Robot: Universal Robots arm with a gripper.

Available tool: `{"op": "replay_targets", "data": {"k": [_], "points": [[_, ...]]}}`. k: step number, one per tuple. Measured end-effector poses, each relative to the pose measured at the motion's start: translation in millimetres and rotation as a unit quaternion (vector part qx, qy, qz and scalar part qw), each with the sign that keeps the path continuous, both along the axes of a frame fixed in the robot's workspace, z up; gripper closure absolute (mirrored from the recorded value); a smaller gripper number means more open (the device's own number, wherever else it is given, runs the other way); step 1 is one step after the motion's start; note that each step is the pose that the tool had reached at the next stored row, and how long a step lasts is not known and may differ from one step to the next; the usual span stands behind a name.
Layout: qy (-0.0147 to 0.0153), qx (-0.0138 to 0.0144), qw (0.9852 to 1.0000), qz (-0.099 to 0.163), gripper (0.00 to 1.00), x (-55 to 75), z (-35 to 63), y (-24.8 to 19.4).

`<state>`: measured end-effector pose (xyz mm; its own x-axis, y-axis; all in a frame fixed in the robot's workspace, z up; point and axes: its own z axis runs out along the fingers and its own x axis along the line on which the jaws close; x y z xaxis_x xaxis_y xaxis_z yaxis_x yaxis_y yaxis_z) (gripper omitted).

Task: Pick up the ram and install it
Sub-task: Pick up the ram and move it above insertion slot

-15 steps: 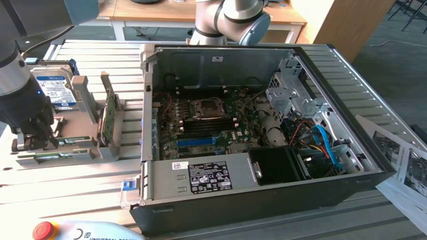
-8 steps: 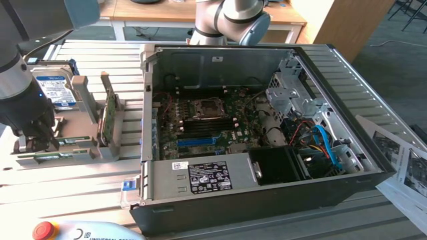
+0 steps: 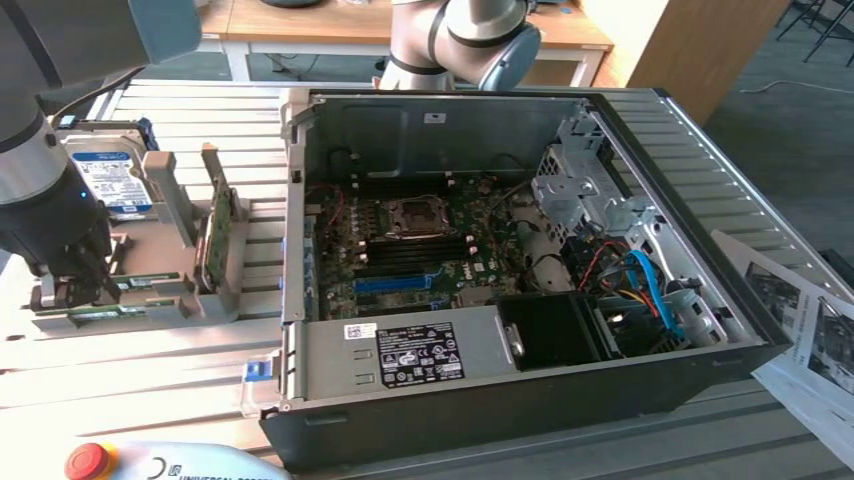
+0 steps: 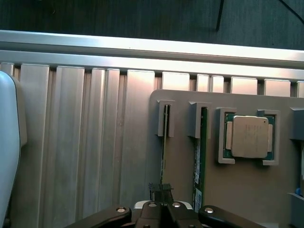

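Observation:
The ram (image 4: 164, 142) is a thin green stick seen edge-on, standing in a slot of the grey holder (image 4: 180, 175). My gripper (image 4: 160, 191) sits directly over the ram's near end, and its dark fingers are shut on that edge. A second ram stick (image 4: 200, 147) stands in the neighbouring slot. In the exterior view the gripper (image 3: 74, 290) is low over the holder (image 3: 154, 295), at that view's left, well away from the open computer case (image 3: 441, 120). The motherboard (image 3: 400, 230) inside the case has black slots and a blue one (image 3: 400, 283).
A processor chip (image 4: 249, 136) lies in a pocket of the holder. A broader green card (image 3: 214, 235) stands on edge, with a hard drive (image 3: 114, 180) behind it. Ribbed aluminium tabletop (image 4: 95, 142) surrounds the holder. A pendant with a red stop button (image 3: 87, 460) lies in front, and papers (image 3: 801, 320) at the exterior view's right.

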<state>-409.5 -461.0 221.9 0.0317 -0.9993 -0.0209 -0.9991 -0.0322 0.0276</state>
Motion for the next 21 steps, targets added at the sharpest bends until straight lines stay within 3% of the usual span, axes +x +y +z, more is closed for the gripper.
{"op": "replay_targets", "data": {"k": [14, 15, 21], "points": [[-0.0001, 0.0000, 1.0000, 0.000, 0.89, 0.0, -0.1, 0.0], [-0.0001, 0.0000, 1.0000, 0.000, 0.82, 0.0, -0.1, 0.0], [-0.0001, 0.0000, 1.0000, 0.000, 0.82, 0.0, -0.1, 0.0]]}}
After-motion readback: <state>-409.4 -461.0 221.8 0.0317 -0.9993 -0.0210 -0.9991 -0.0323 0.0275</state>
